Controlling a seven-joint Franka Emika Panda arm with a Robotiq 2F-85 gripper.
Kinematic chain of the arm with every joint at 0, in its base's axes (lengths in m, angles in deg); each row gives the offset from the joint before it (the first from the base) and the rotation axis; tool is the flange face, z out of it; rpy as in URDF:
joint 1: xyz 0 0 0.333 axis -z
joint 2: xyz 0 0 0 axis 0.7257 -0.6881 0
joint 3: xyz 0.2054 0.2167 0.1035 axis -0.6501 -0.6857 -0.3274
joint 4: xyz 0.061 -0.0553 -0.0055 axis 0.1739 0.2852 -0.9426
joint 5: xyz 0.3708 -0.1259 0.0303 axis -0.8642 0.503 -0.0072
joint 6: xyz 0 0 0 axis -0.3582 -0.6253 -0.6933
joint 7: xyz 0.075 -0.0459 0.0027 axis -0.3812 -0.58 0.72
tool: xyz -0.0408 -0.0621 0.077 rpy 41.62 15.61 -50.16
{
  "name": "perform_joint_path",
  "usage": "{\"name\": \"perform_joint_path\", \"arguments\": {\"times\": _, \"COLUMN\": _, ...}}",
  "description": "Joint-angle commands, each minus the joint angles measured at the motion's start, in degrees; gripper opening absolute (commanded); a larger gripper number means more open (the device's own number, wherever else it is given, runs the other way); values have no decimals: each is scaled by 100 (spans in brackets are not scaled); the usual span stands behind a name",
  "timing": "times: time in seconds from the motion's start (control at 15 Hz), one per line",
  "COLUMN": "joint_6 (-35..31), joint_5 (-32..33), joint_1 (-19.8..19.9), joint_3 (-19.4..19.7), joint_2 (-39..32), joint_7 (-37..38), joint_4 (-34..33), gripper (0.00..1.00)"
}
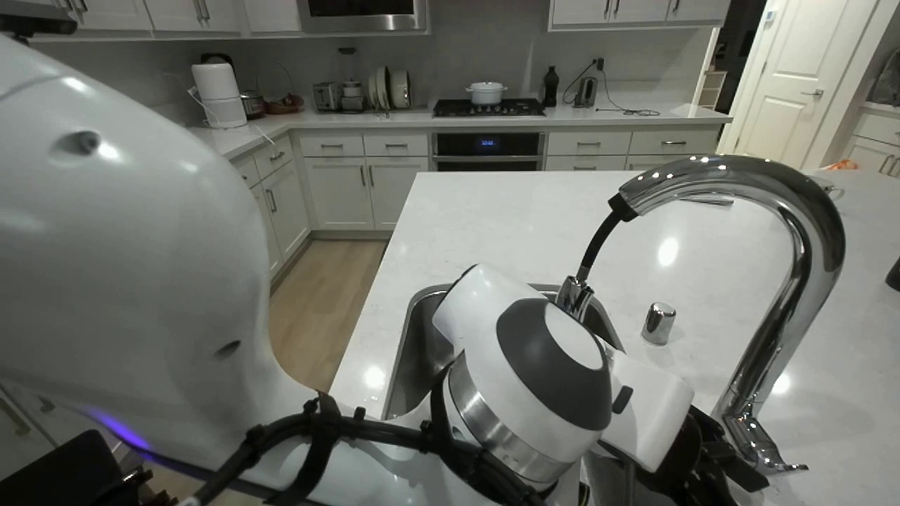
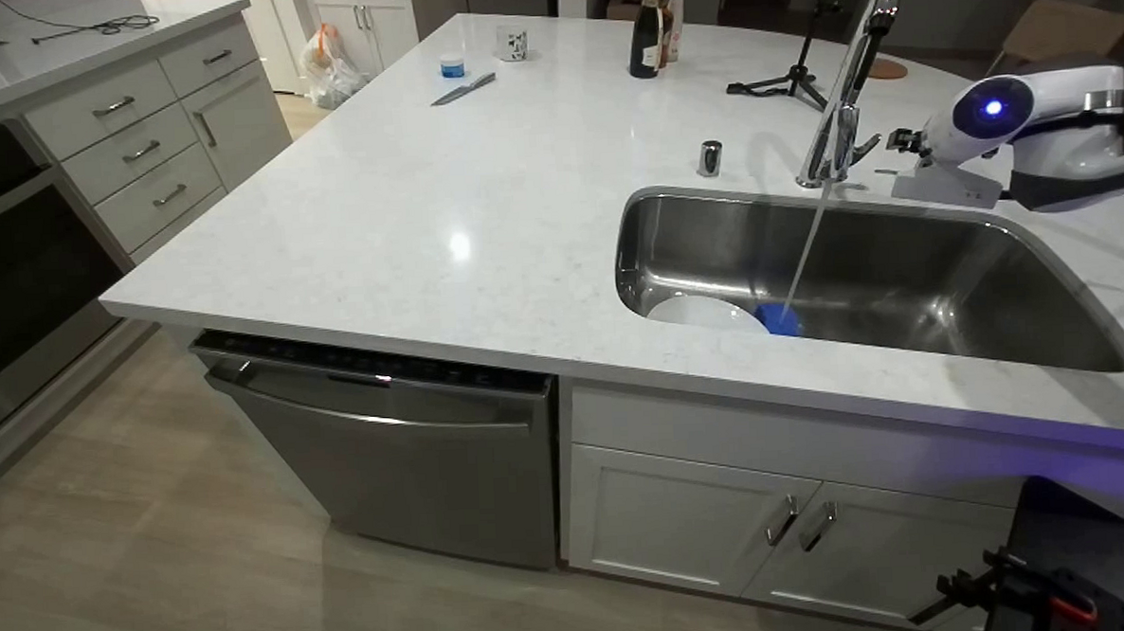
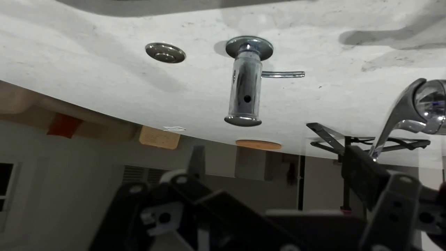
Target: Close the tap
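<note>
One sink (image 2: 939, 252), tap (image 1: 819, 242) running, holds a white dish (image 2: 704, 312) and blue object (image 2: 779, 320).

In the wrist view, the black two-finger gripper (image 3: 280, 165) has free space between its spread fingers. The slim curved chrome lever (image 3: 402, 106) on the tall chrome gooseneck tap (image 1: 821, 239) lies beside one finger; contact cannot be determined. In an exterior view, bare white stone countertop (image 2: 759, 146) gives passage between the tap and a short chrome cylinder (image 2: 710, 158). A black tripod (image 2: 805, 54) obstructs beyond the tap; a thin water stream (image 2: 809, 248) crosses the steel sink (image 2: 910, 248).
</note>
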Motion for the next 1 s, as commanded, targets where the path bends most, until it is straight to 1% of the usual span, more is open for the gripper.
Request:
{"name": "perform_joint_path", "arguments": {"times": 0.0, "joint_6": 101, "joint_5": 130, "joint_1": -37, "joint_3": 45, "joint_2": -246, "joint_7": 172, "joint_4": -339, "gripper": 100}}
{"name": "perform_joint_path", "arguments": {"times": 0.53, "joint_6": 107, "joint_5": 118, "joint_1": -48, "joint_3": 89, "joint_2": -747, "joint_7": 167, "joint_4": -941, "gripper": 100}}
{"name": "perform_joint_path", "arguments": {"times": 0.6, "joint_6": 90, "joint_5": 159, "joint_1": -60, "joint_3": 90, "joint_2": -794, "joint_7": 208, "joint_4": -1001, "gripper": 75}}
{"name": "perform_joint_path", "arguments": {"times": 0.67, "joint_6": 61, "joint_5": 189, "joint_1": -67, "joint_3": 88, "joint_2": -821, "joint_7": 228, "joint_4": -1040, "gripper": 74}}
{"name": "perform_joint_path", "arguments": {"times": 0.8, "joint_6": -32, "joint_5": 195, "joint_1": -71, "joint_3": 56, "joint_2": -828, "joint_7": 217, "joint_4": -1051, "gripper": 58}}
{"name": "perform_joint_path", "arguments": {"times": 0.87, "joint_6": -140, "joint_5": 240, "joint_1": -74, "joint_3": 26, "joint_2": -788, "joint_7": 294, "joint_4": -1023, "gripper": 49}}
{"name": "perform_joint_path", "arguments": {"times": 0.93, "joint_6": -234, "joint_5": 253, "joint_1": -74, "joint_3": -10, "joint_2": -773, "joint_7": 345, "joint_4": -1017, "gripper": 42}}
